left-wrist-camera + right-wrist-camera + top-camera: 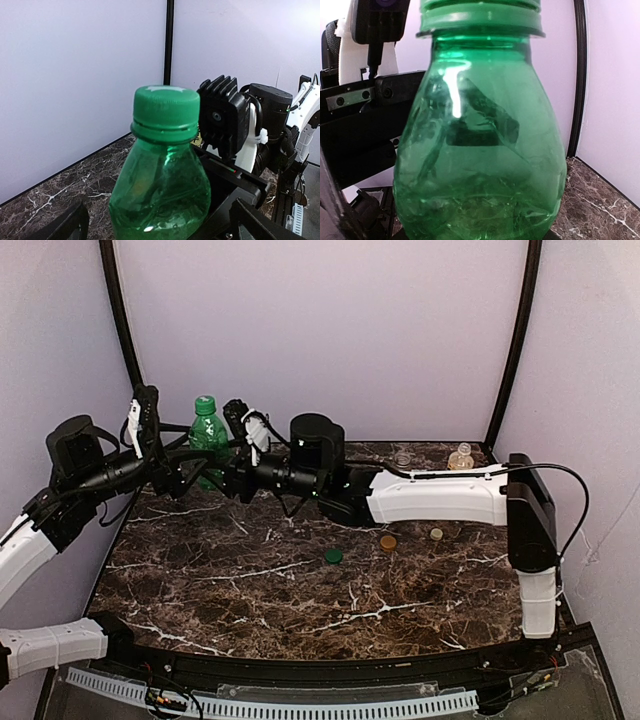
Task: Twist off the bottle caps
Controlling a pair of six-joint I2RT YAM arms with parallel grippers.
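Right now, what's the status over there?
Right gripper holds green bottle. Left gripper open, astride it. Cap on, nothing blocking it. Three loose caps on table.

Soft, even light fills the booth, leaving only faint shadows on the marble table (250, 590). A white streak of glare runs down the green bottle (452, 90) in the right wrist view. The walls (612, 75) behind it look slightly soft.

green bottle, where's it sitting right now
In the top view the green bottle is upright in the air, well above the left part of the table, between the ends of the left arm and the right arm.
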